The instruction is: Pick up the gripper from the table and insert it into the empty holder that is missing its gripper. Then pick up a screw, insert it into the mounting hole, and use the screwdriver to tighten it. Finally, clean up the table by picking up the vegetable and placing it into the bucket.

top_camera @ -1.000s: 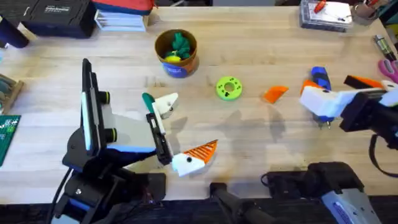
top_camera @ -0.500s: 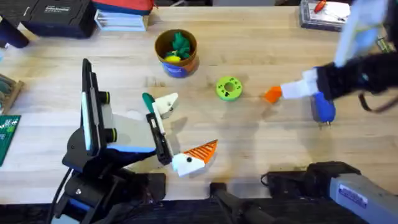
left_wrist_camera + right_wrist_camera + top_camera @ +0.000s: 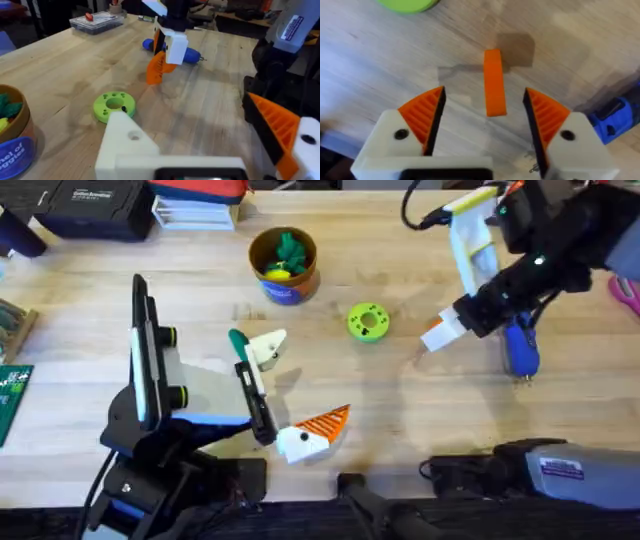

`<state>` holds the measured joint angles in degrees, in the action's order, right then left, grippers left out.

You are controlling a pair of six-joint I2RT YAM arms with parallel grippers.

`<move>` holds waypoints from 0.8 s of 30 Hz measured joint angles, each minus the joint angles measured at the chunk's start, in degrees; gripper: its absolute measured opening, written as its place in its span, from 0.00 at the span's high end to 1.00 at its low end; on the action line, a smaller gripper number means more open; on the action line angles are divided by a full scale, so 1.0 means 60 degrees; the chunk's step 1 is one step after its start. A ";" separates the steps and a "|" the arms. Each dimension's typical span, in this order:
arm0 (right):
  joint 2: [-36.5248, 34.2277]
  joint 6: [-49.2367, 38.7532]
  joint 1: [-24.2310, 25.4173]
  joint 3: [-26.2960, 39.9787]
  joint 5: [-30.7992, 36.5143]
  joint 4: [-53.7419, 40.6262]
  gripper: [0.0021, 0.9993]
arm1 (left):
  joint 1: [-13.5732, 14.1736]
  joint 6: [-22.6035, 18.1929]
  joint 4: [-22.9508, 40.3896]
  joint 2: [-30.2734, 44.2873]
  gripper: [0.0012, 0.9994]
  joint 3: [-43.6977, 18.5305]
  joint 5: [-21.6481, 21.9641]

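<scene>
The loose gripper piece, a small orange pad (image 3: 494, 82), lies on the table (image 3: 400, 420) between the open fingers of my right gripper (image 3: 484, 95), apart from both. From overhead my right gripper (image 3: 440, 332) hovers over it, right of centre. The blue screwdriver (image 3: 520, 350) lies just right of it. My left gripper (image 3: 300, 383) stands open and empty at the near left; one finger (image 3: 280, 130) carries an orange pad, the other finger (image 3: 125, 145) is bare white. A small teal-green vegetable (image 3: 237, 339) lies beside that bare finger. The orange bucket (image 3: 283, 265) stands behind, holding green toys.
A lime-green disc with holes (image 3: 367, 321) lies between the bucket and the right gripper. A black case (image 3: 85, 205) and stacked books sit at the back left, a clear box (image 3: 520, 200) at the back right, a green circuit board (image 3: 12, 395) at the left edge.
My right arm has swung in from the right edge, past the screwdriver, and now hangs open over the orange pad. The left arm has not moved.
</scene>
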<state>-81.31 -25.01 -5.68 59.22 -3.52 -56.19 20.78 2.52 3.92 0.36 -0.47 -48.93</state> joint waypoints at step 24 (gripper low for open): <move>0.1591 0.0427 -0.0141 0.0004 -0.0118 -0.0214 0.99 | 0.0000 0.0018 0.0000 0.0000 0.01 0.0000 -0.0004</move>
<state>-71.76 -22.45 -6.52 59.24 -4.23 -57.47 20.78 2.63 3.92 0.36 -0.47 -48.95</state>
